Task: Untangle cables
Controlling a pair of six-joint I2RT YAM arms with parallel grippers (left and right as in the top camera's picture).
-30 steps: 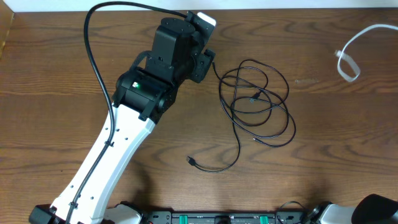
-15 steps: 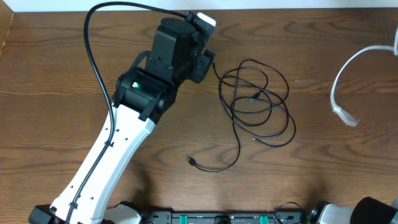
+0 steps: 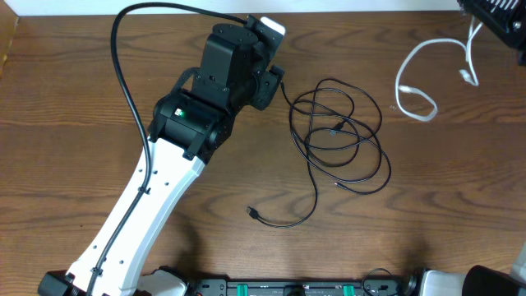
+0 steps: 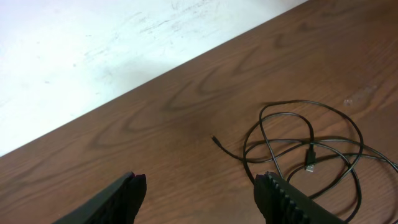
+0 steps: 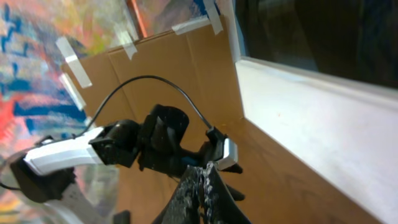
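Dark wood-grain table: tangle of thin black cables lies mid-table in loose overlapping loops. Small plug sits inside loops; another plug end trails toward near edge. Left gripper hovers just beside tangle, jaws apart, nothing between them. Thin white cable loops at far right, one strand rising into right gripper, fingers pinched together on it. Green light glows on left arm.
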